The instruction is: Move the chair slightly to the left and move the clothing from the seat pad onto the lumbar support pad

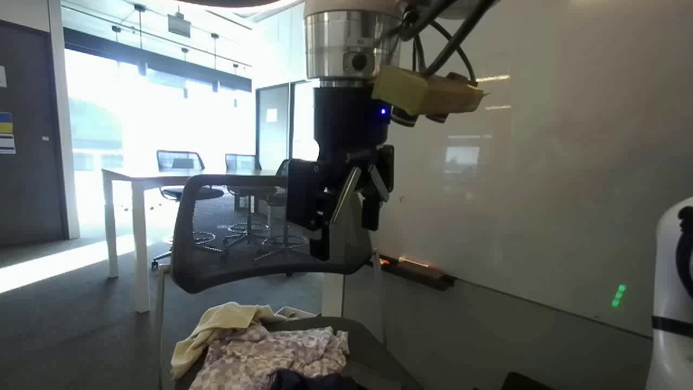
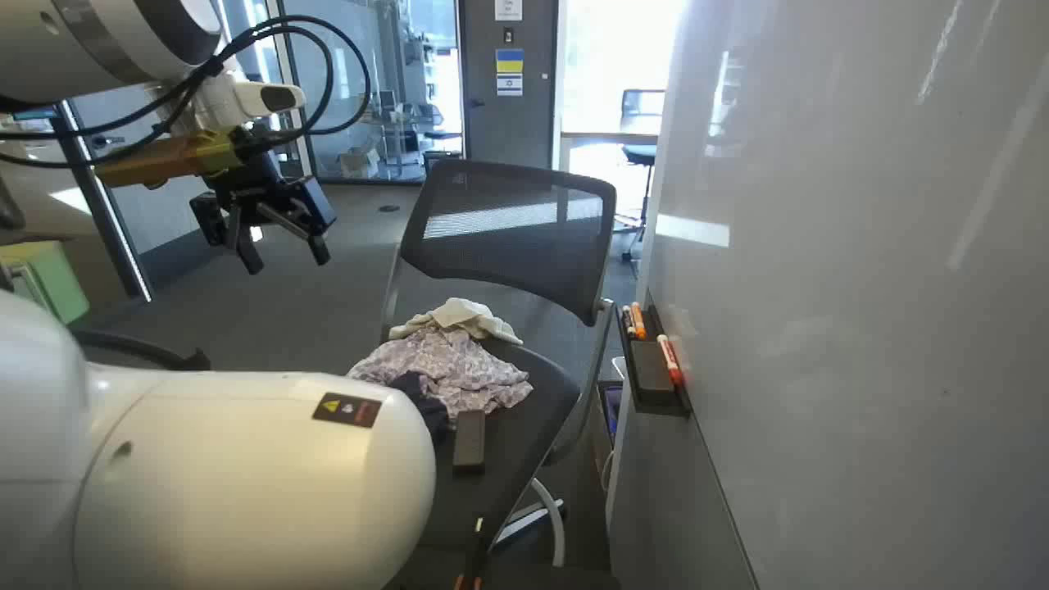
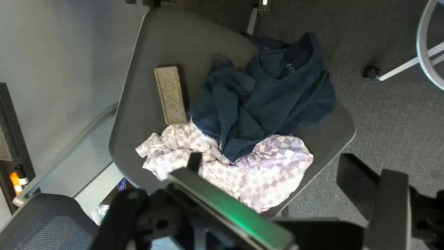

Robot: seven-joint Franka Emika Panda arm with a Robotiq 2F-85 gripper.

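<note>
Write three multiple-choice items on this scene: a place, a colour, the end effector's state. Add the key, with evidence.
1. On what does the oblong block lie?
A) Floor
B) Seat pad
C) Backrest

2. What colour is the round-necked shirt?
A) Dark blue
B) Red
C) White

3. How is the end effector?
A) Shut on cloth
B) Shut, empty
C) Open, empty

1 B: the wrist view shows it there.
2 A: that view shows its blue fabric.
3 C: in an exterior view its fingers stand apart, nothing between.
</note>
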